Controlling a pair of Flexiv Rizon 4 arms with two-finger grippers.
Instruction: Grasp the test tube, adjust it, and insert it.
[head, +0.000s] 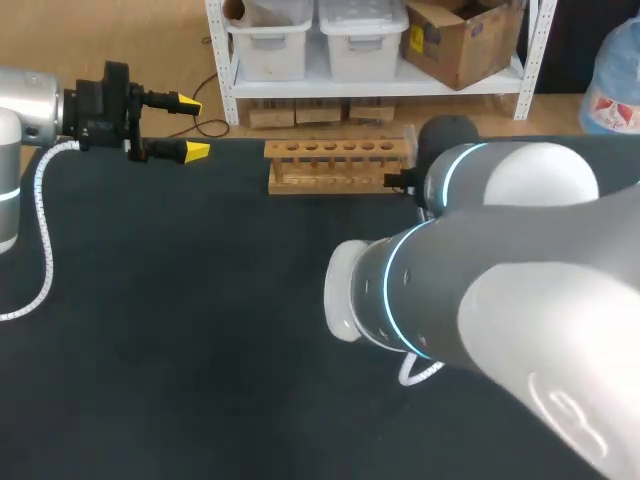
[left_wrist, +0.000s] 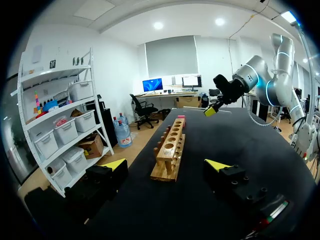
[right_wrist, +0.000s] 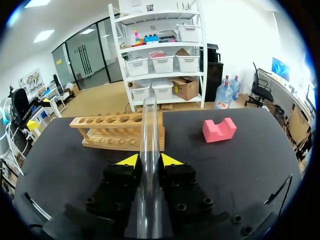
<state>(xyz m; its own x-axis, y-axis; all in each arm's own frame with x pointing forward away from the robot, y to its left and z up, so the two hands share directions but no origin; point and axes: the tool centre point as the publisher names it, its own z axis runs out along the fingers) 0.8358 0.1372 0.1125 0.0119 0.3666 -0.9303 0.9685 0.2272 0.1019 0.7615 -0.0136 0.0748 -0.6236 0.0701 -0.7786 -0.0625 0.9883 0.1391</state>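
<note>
The yellow-tipped fingers of the right gripper were seen closed to a narrow gap, pressed from both sides on a clear glass test tube. The tube was held lengthwise along the fingers, its far end projecting ahead of them toward a light wooden rack with a row of round holes. A notched pink foam block lay on the black table, beside the rack's end and apart from it.

The fingers of the left gripper were spread wide and held nothing. In the left wrist view the rack was seen ahead of them, running lengthwise away.

Several risks were judged to remain. The smooth glass could slide or twist in the narrow pinch, since it was gripped along its length rather than across it. If it were passed to the other gripper for adjustment, it could be dropped were one grip released before the other had closed. Brought down tilted, the tube's end could strike the rack's top beside a hole, shifting the light rack or cracking the glass.

The right arm was bent across the right of the table, its wrist near the rack's right end. The left arm was held at the far left edge, its gripper pointed sideways at the rack and well apart from it.
</note>
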